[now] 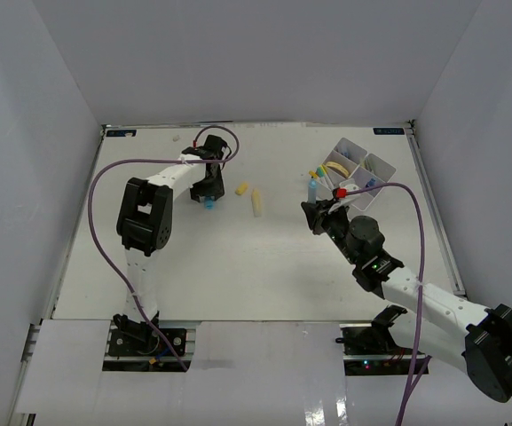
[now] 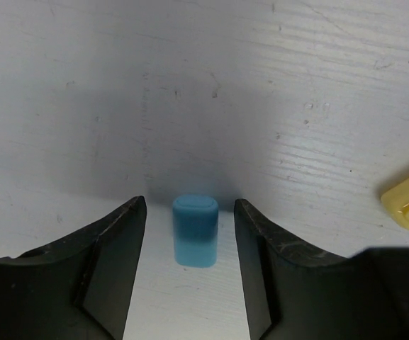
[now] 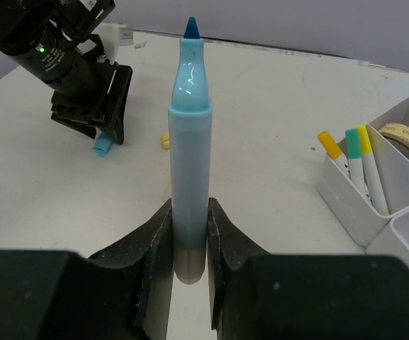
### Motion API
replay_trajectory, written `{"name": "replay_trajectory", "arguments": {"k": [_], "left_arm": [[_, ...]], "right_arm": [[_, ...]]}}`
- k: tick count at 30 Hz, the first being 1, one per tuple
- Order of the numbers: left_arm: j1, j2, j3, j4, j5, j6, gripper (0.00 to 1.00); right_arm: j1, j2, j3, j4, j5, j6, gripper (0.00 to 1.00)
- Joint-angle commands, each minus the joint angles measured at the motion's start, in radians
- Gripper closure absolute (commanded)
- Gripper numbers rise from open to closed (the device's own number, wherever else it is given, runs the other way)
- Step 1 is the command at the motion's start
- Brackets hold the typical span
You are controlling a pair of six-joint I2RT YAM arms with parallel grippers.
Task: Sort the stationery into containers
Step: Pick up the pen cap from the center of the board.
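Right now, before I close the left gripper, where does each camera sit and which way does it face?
Top: above and behind the robot, looking down on the table; left arm and right arm show.
Left wrist: on the left arm, looking down at the cap between its open fingers.
Right wrist: on the right arm, looking across the table at the left gripper; its fingers clamp the marker, tray to the right.
Shared: the cap shows in all three.

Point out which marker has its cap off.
The blue marker clamped upright in the right gripper: its tip is bare. The capped markers, yellow and green, lie in the tray.
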Motion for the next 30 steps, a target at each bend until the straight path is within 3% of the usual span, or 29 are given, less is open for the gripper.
{"name": "replay_trajectory", "arguments": {"k": [1,6,14,21,30], "left_arm": [[0.005,0.001,0.027,0.014,0.029,0.009,0.38],[0.006,0.001,0.012,0.029,0.043,0.010,0.47],[0.006,-0.077,-0.069,0.077,0.095,0.012,0.75],[0.006,-0.286,-0.172,0.214,0.167,0.038,0.80],[0.005,-0.743,-0.485,0.602,0.292,0.062,0.82]], "right_arm": [[-0.005,-0.011,0.000,0.057,-0.022,-0.014,0.92],[-0.005,-0.010,0.003,0.053,-0.040,-0.008,0.92],[-0.005,-0.040,0.047,-0.010,-0.171,-0.045,0.92],[0.020,-0.002,0.147,-0.119,-0.413,-0.014,0.92],[0.152,0.145,0.303,-0.191,-0.452,0.067,0.92]]}}
